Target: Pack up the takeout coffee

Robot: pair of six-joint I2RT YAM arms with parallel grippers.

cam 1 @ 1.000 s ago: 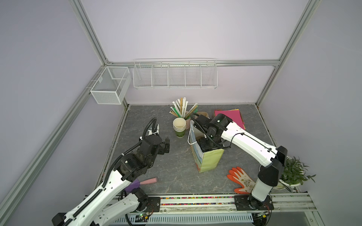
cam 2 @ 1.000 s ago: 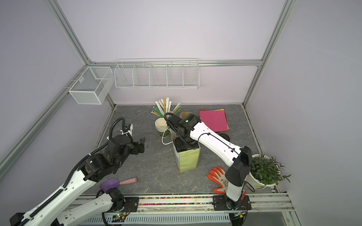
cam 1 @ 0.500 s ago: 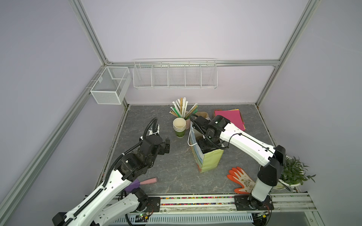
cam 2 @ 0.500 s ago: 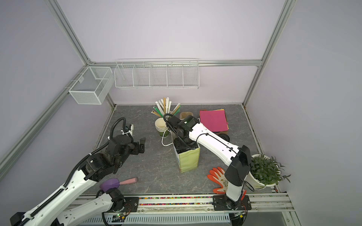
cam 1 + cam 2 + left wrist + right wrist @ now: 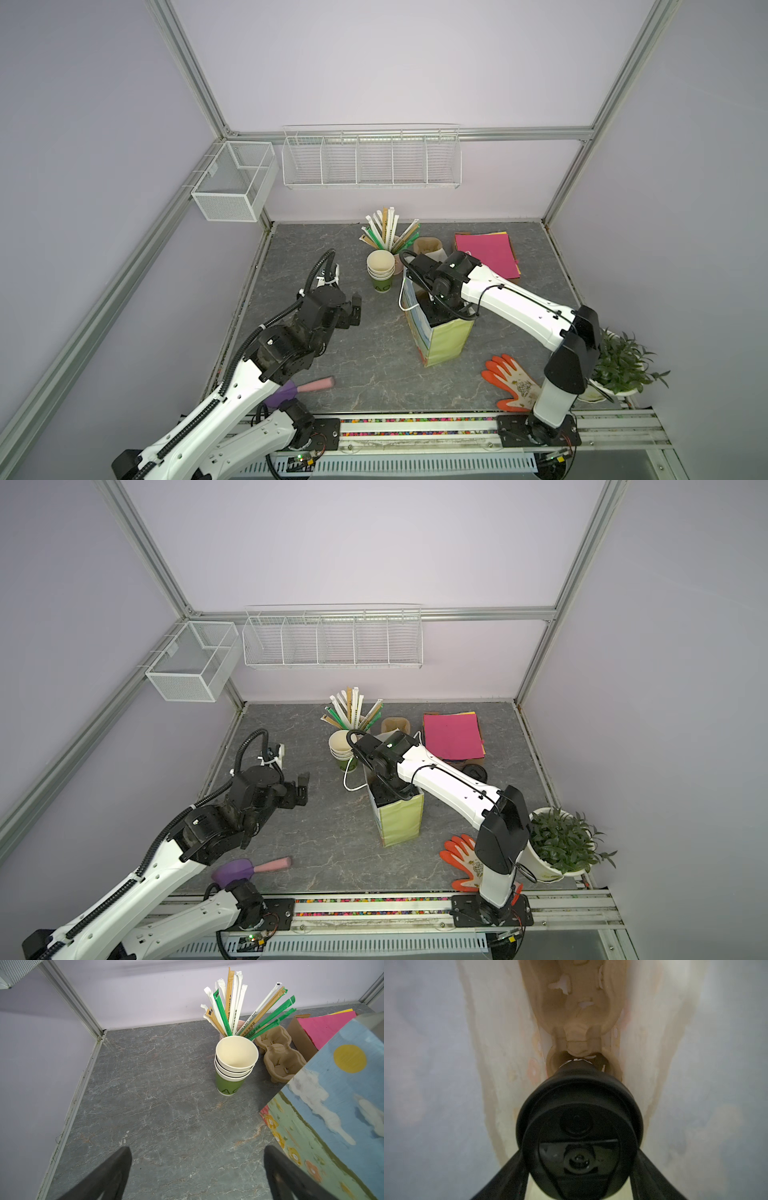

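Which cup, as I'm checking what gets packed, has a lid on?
The black cup, gripped by the right gripper inside the paper bag. It alone is lidded; the stacked green cups on the table are open-topped.

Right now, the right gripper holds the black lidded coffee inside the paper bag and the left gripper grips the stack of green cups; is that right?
Not quite. The left gripper is open and empty, with the stack of green cups standing apart ahead of it, as the left wrist view shows. The right gripper does hold the black lidded coffee inside the paper bag.
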